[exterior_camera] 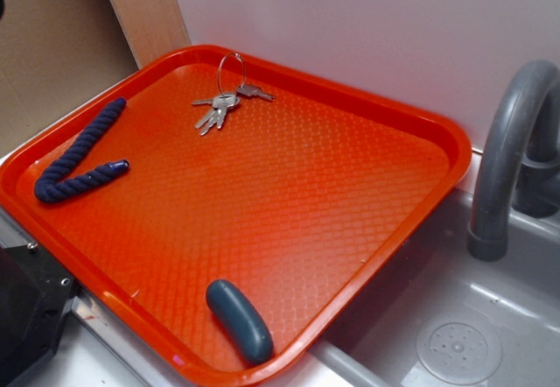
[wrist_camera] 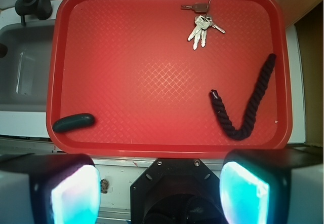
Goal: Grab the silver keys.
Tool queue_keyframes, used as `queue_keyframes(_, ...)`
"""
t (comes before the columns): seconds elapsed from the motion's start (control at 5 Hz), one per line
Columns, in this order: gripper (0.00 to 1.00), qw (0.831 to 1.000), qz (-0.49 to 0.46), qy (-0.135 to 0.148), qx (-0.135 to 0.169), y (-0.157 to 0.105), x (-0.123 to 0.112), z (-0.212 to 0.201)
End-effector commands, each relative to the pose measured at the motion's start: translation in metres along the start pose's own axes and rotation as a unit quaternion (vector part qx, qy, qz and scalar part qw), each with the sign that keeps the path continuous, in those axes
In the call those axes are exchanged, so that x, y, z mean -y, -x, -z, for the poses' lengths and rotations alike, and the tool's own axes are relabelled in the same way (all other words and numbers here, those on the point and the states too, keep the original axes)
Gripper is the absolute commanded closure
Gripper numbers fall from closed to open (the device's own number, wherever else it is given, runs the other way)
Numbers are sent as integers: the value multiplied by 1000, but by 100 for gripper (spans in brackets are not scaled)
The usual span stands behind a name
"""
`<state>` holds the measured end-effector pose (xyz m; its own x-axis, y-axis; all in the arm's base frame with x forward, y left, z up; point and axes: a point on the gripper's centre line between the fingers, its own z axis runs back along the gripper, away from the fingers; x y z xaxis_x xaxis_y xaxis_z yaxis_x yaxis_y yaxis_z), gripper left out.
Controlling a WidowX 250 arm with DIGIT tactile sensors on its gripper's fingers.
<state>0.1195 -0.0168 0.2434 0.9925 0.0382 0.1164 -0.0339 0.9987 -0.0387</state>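
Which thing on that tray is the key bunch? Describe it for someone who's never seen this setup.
Find the red tray beside the grey sink. The silver keys lie near the tray's far rim by the wall. They are shiny metal on a thin wire ring, unlike the blue rope and the dark oblong piece.

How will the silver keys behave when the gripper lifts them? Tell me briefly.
The silver keys lie fanned on a thin wire ring, so they would likely dangle and swing loosely. Flat against the tray, they may slide rather than lift. The gripper stands open, well short of them.
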Motion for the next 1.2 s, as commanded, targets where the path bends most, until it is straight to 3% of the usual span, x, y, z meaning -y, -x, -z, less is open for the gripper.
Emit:
queue_keyframes(0.0,0,1000,0,0,0,0,0,0)
queue_keyframes(0.2,0,996,-70,-42,39,-45,-11,47)
queue_keyframes(0.4,0,993,-100,-35,58,-93,-27,76)
queue_keyframes(0.6,0,991,-122,-29,49,-127,-44,99)
queue_keyframes(0.8,0,990,-135,-28,39,-148,-70,115)
queue_keyframes(1.0,0,990,-134,-20,44,-153,-73,117)
